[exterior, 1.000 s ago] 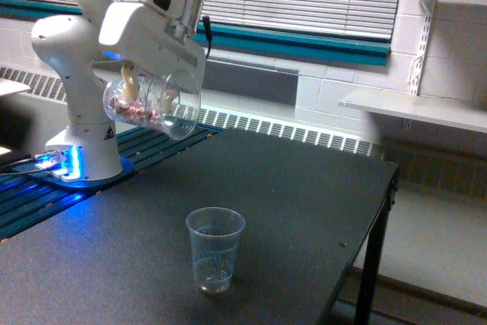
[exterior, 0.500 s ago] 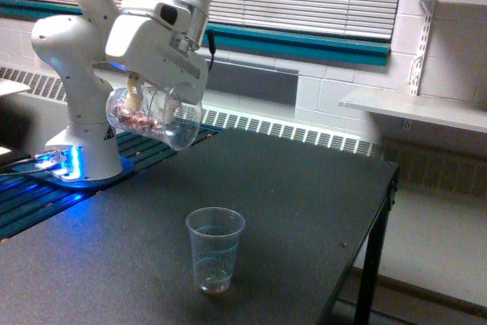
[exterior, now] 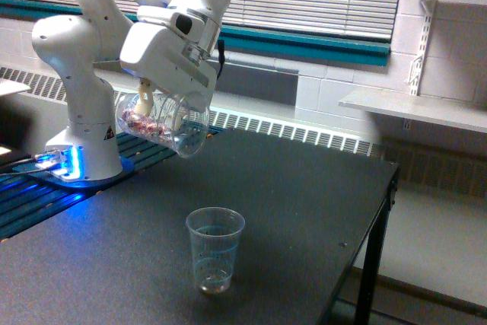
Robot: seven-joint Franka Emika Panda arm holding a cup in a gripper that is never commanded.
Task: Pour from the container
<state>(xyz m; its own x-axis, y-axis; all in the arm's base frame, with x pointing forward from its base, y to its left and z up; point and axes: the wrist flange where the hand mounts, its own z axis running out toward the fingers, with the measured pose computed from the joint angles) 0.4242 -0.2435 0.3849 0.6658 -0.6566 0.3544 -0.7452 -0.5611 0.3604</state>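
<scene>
The container (exterior: 162,124), a wide clear cup with pinkish-red and white pieces inside, hangs tilted in the air, its mouth pointing down toward the exterior view's right. My gripper (exterior: 157,104) is shut on it from the side. A smaller tapered clear plastic cup (exterior: 215,250) stands upright on the dark table (exterior: 304,203), below the container and a little toward the exterior view's right. A few small pieces lie at that cup's bottom.
The arm's white base (exterior: 80,150) with blue lights stands at the exterior view's left. The table's edge and leg (exterior: 373,264) run down the exterior view's right. A radiator grille (exterior: 289,131) and window blinds line the back wall; white shelves (exterior: 415,108) hang at the exterior view's right.
The gripper and container have shifted toward the exterior view's right and slightly down, nearer above the plastic cup. The plastic cup has not moved.
</scene>
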